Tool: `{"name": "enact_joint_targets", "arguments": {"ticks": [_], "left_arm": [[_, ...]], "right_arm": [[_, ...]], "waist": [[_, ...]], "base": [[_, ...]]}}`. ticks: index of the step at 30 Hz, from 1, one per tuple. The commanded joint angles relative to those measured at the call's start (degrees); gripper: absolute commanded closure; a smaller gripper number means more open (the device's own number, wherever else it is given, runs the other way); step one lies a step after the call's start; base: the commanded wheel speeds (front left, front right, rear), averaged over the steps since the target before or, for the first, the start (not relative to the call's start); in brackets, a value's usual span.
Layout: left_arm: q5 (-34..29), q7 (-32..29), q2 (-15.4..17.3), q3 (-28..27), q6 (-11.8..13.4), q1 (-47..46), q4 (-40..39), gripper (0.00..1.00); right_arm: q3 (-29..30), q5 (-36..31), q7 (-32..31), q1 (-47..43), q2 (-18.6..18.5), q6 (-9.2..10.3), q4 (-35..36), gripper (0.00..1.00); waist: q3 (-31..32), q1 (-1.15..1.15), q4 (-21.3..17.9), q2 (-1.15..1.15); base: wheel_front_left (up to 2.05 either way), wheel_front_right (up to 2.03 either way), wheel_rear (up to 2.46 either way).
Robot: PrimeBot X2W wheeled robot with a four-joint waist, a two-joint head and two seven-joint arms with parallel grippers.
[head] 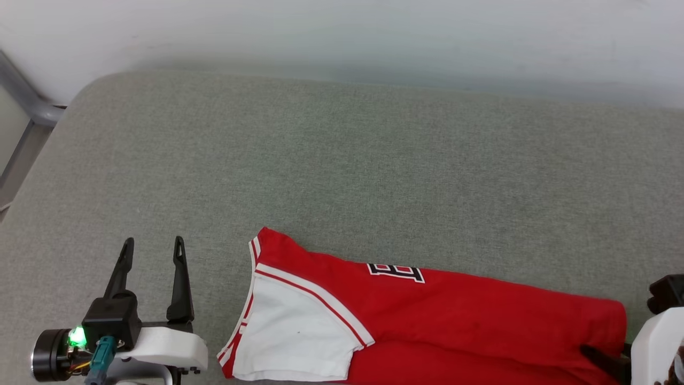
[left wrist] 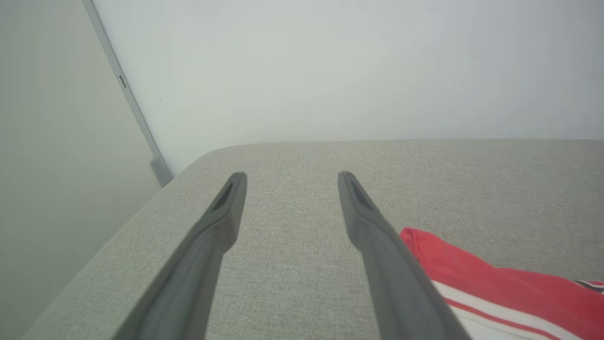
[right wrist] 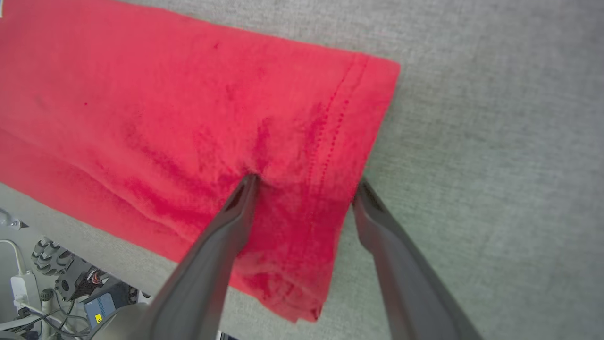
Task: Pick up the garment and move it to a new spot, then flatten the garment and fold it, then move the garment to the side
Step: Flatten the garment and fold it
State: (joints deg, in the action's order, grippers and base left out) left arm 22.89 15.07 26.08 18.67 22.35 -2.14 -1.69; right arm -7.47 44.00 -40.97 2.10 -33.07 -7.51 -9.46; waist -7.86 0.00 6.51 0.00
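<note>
Two hands are spread open, neither pinching anything. The left hand (head: 153, 240) hovers over bare grey padded surface (head: 342, 160) near its rounded corner, just beside the garment (head: 454, 315), which lies folded into a long red band along the near edge. Its white sleeve panel (head: 291, 334) with striped trim points toward the left hand, and part of the black, white-outlined number (head: 396, 271) shows at the far fold. In the left wrist view the left hand's right finger (left wrist: 377, 245) hides part of the garment's red corner. The right hand (right wrist: 306, 182) straddles the stitched hem (right wrist: 330, 141) at the other end: one fingertip (right wrist: 247, 186) rests on creased red cloth, the other just off the hem's edge
</note>
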Motion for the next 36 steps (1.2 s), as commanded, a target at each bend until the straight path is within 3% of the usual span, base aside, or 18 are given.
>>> {"name": "enact_joint_targets", "arguments": {"ticks": [1, 12, 13, 23, 36], "left_arm": [[-0.61, 0.13, -0.52, -0.48, -0.34, 0.64, -0.03, 0.00], [-10.04, 0.13, -9.60, -8.00, -6.79, 2.76, 1.09, 0.00], [-12.27, 0.12, -11.52, -9.57, -8.09, 3.29, 1.47, 0.00], [-16.50, 0.13, -15.86, -14.72, -11.55, 5.68, 2.07, 0.00], [-20.36, 0.13, -17.94, -16.78, -14.63, 7.23, 2.47, 0.00]], "right_arm": [[-0.24, 0.13, -0.01, 0.55, 0.19, 0.05, -0.33, 0.00], [-7.66, 2.17, 2.46, 1.13, 2.65, -0.01, -7.92, 0.00], [-9.43, 3.15, 3.62, 1.40, 2.38, -0.06, -8.25, 1.00], [-7.59, 6.78, 8.74, 1.35, -2.83, 0.08, -7.98, 1.00], [0.21, 6.98, 11.31, -0.30, -8.35, 0.08, -11.75, 1.00]], "waist": [[-0.38, 0.00, 0.41, 0.00], [-1.74, 0.00, 1.79, 0.00], [-1.66, 0.00, 1.62, 0.00], [0.08, 0.00, 0.65, 0.00], [1.75, 0.00, -0.26, 0.00]], "base": [[0.00, 0.00, 0.00], [0.00, 0.00, 0.00], [0.00, 0.00, 0.00], [0.00, 0.00, 0.00], [0.00, 0.00, 0.00]]}}
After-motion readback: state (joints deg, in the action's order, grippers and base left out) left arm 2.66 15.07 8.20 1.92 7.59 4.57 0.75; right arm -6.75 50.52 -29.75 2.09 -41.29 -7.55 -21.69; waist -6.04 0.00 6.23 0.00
